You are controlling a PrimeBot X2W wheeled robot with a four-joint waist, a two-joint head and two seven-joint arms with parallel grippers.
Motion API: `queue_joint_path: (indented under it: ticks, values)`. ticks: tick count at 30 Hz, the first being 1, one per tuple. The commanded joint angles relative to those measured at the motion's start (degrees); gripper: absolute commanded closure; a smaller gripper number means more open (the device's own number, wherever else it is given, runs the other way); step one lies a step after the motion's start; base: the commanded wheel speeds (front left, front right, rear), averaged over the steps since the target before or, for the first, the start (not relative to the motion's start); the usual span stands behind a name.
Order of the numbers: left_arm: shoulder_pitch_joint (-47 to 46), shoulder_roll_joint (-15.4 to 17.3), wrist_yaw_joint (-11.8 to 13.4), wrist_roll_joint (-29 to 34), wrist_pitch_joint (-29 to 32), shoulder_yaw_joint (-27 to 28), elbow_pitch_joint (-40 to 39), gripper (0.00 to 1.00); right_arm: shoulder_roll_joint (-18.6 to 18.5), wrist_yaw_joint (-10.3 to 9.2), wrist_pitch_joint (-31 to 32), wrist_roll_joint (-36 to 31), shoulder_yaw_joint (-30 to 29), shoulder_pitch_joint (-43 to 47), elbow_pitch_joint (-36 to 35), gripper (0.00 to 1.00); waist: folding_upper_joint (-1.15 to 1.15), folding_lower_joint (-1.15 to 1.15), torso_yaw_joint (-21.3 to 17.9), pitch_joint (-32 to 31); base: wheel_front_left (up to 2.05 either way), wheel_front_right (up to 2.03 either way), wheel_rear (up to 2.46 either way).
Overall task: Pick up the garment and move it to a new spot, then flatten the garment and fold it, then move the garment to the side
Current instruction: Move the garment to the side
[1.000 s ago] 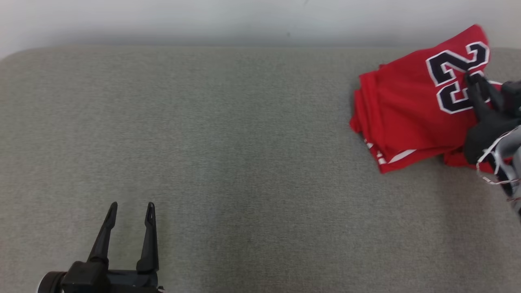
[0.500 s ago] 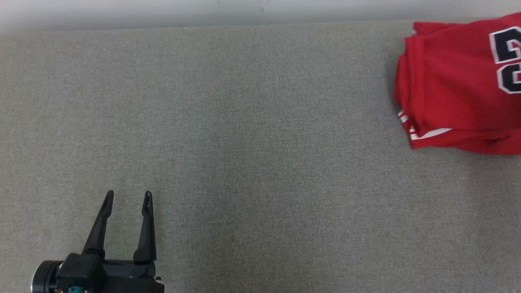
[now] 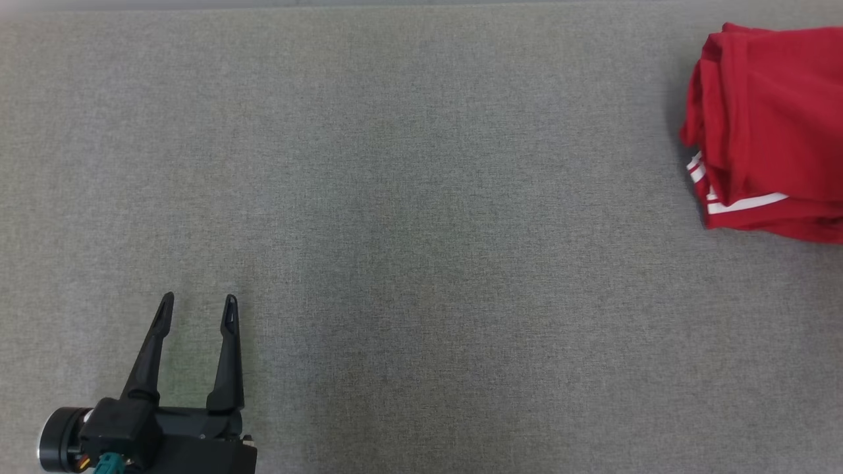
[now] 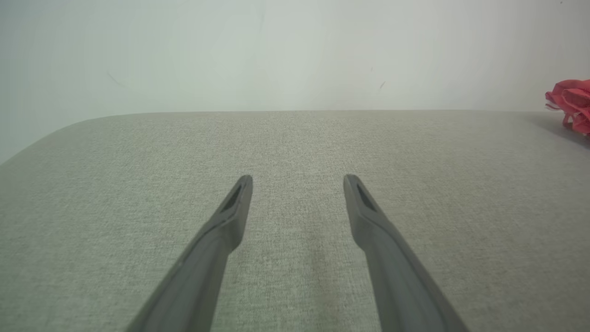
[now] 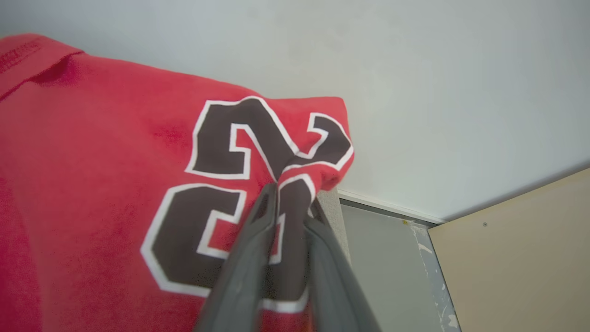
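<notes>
Garment sat on the table, the biggest thing we saw, whose grey cloth ran bare across the head view's centre and left. We found the red stack already folded at that view's right edge, so we judged only the sideways move unfinished. In the right wrist view it lay close to the table's corner, leaving little margin there. Our left gripper stood spread wide at lower left, holding nothing. Our right gripper pinched a fold by the numeral, jaws narrow.
</notes>
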Motion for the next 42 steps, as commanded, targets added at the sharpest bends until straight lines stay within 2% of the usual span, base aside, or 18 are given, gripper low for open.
queue_joint_path:
  ticks: [1, 8, 12, 16, 21, 25, 29, 37, 39, 42]
  values:
    - [-0.44, 0.05, 0.06, -0.20, -0.16, 0.15, -0.19, 0.00, 0.18, -0.17, -0.35, -0.59, 0.29, -0.28, 0.50, 0.00, 0.00, 0.00, 0.18, 0.08, 0.00, 0.00, 0.00]
    - [0.55, -0.73, 0.07, -0.29, -0.16, 0.42, 0.83, 0.00, -0.51, -0.17, -3.84, -1.03, -0.02, -2.16, 3.79, 0.00, 0.00, 0.00, 0.49, -2.52, 0.00, 0.00, 0.00]
    - [2.01, -1.12, 0.07, -0.61, -0.16, 1.13, 1.57, 0.00, 2.59, -0.16, -6.99, 2.98, -3.80, -1.96, 2.87, 0.00, 0.00, 0.00, 0.36, -5.94, 0.00, 0.00, 0.00]
    - [3.99, -1.46, 0.07, -0.59, -0.16, 1.78, 1.90, 0.00, 5.15, -0.17, -7.95, 5.37, -6.91, 1.04, -1.64, 0.00, 0.00, 0.00, 0.20, -9.15, 0.00, 0.00, 0.00]
    - [6.22, -1.85, 0.07, -0.76, -0.16, 2.11, 2.29, 0.00, 8.37, -0.17, -8.00, 5.68, -15.44, 9.94, -13.66, 0.00, 0.00, 0.00, 0.83, -12.69, 0.00, 0.00, 0.00]
    - [8.02, -2.04, 0.07, -0.81, -0.16, 2.37, 2.58, 0.00, 13.53, -0.17, -8.03, 2.53, -23.82, 20.73, -23.82, 0.00, 0.00, 0.00, 1.42, -15.31, 0.00, 0.00, 0.00]
    - [9.47, -2.21, 0.07, -0.63, -0.16, 1.84, 3.03, 0.00, 20.76, -0.17, -8.03, -1.40, -30.95, 32.19, -32.59, 0.00, 0.00, 0.00, 2.21, -17.17, 0.00, 0.00, 0.00]
    - [10.62, -2.21, 0.07, 0.32, -0.16, 1.16, 4.20, 0.00, 33.90, -0.17, -8.04, -7.93, -37.92, 49.54, -45.25, 0.00, 0.00, 0.00, 4.26, -19.62, 0.00, 0.00, 0.00]
    - [10.63, -2.27, 0.07, 0.40, -0.16, 1.52, 4.24, 0.00, 36.16, -0.17, -8.05, -8.83, -39.97, 53.13, -48.55, 0.00, 0.00, 0.00, 4.85, -20.16, 0.00, 0.00, 0.00]
    - [10.50, -2.48, 0.07, 0.62, -0.16, 1.82, 4.36, 0.00, 37.93, -0.17, -8.04, -11.02, -38.53, 58.36, -52.29, 0.00, 0.00, 0.00, 5.38, -20.50, 0.00, 0.00, 0.00]
